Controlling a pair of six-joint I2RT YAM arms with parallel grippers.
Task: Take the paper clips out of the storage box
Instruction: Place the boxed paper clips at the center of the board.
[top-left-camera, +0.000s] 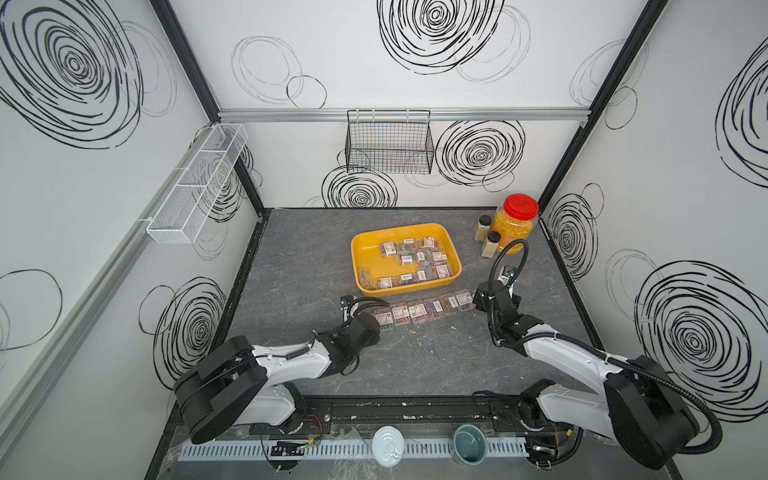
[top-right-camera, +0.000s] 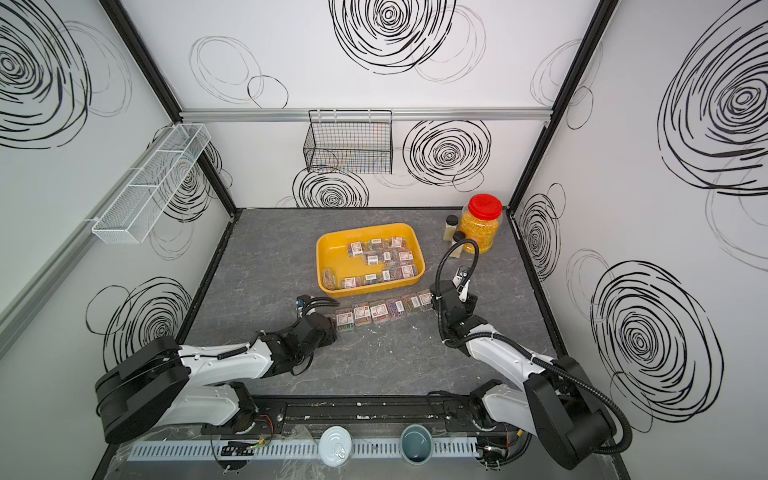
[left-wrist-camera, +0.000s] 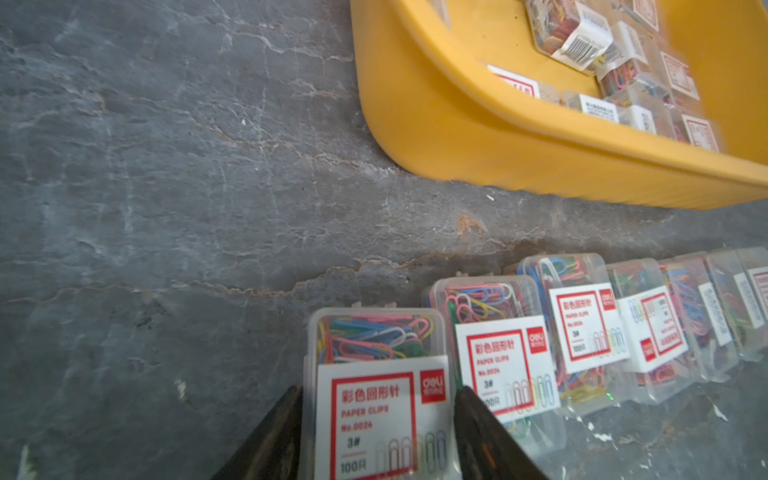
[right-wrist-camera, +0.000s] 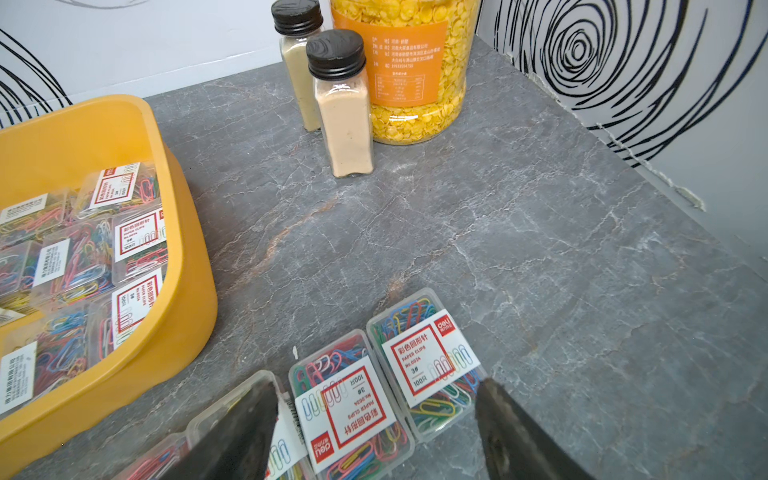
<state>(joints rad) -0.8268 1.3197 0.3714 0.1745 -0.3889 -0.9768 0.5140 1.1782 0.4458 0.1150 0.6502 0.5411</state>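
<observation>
Left gripper (left-wrist-camera: 378, 390): fingers narrowed about the row's end case (left-wrist-camera: 374, 340); hold cannot be confirmed.
Storage box (left-wrist-camera: 457, 137): many paper clips (right-wrist-camera: 75, 266) left inside.
Right gripper (right-wrist-camera: 376, 384): fingers spread wide, nothing held.
Care: neighbouring case (left-wrist-camera: 494, 357) best left undisturbed.

L fingers (left-wrist-camera: 278, 436) cropped btm | storage box (left-wrist-camera: 457, 137) cut off | far paper clips (left-wrist-camera: 679, 77) blurred

Each case of paper clips (left-wrist-camera: 380, 399) bears a white-and-red label: "deli", "彩色回形针", "PAPER CLIPS", "No.0024", "3#", "100只". The jar (right-wrist-camera: 415, 112) has an orange label, its print too fine to read.
</observation>
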